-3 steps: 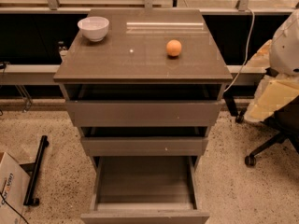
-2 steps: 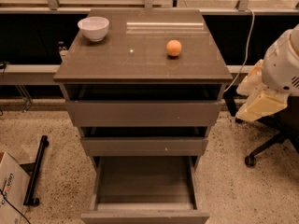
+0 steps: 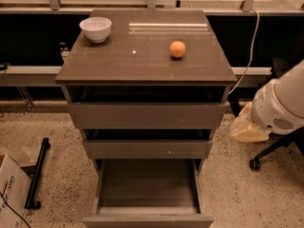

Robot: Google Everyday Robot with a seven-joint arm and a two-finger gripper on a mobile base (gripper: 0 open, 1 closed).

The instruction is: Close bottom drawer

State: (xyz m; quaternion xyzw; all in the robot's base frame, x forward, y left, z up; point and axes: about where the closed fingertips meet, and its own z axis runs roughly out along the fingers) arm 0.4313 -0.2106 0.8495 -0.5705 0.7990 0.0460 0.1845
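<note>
The bottom drawer (image 3: 147, 220) is the lowest of three grey-brown drawers and stands pulled far out, its deep box open and empty, its front panel at the lower edge of the view. The middle drawer (image 3: 147, 149) and top drawer (image 3: 147, 116) stand slightly out. My white arm (image 3: 282, 106) comes in from the right. Its cream-coloured gripper end (image 3: 246, 128) hangs low beside the cabinet's right side, level with the middle drawer and apart from it. It touches no drawer.
A white bowl (image 3: 96, 28) and an orange (image 3: 177, 49) sit on the cabinet top (image 3: 142, 65). A cardboard box (image 3: 9, 189) and a black bar (image 3: 37, 172) lie on the floor at left. An office chair base (image 3: 268, 153) stands at right behind my arm.
My arm has swung left and down from the right edge toward the cabinet's right side. The drawers, bowl and orange have not moved.
</note>
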